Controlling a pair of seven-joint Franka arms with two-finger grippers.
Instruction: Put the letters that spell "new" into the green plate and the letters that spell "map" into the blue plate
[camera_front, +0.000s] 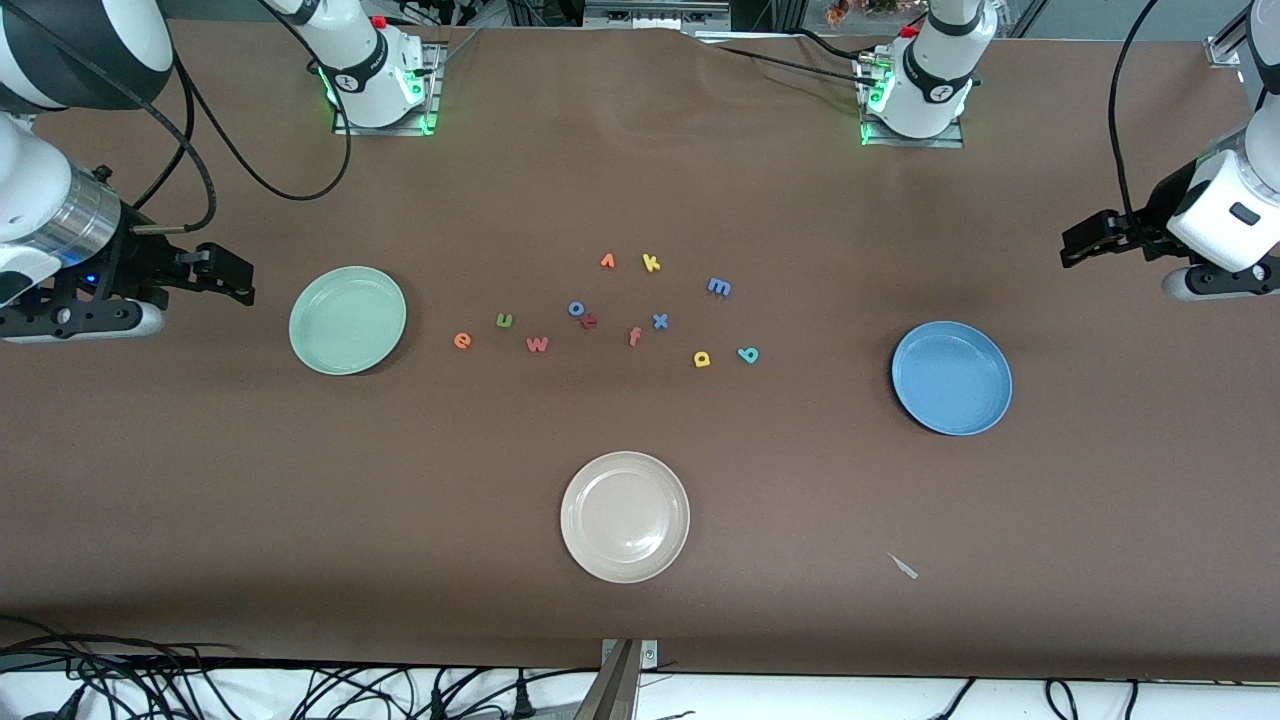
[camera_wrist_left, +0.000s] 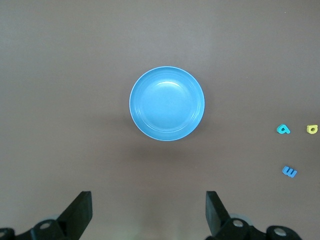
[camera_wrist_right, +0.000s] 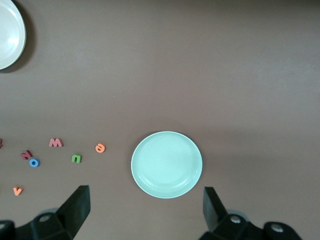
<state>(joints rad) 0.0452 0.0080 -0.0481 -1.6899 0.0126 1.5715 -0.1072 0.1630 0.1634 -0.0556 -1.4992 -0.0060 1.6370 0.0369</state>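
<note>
The green plate lies toward the right arm's end, the blue plate toward the left arm's end; both hold nothing. Between them lie the orange e, green n and pinkish w, and closer to the blue plate the blue m, yellow p and teal a. My right gripper hangs open beside the green plate, nothing between its fingers. My left gripper hangs open near the blue plate, also holding nothing.
A cream-white plate sits nearest the front camera. Other letters lie among the task's: blue o, dark red letter, salmon f, blue x, orange v, yellow k. A small scrap lies near the front edge.
</note>
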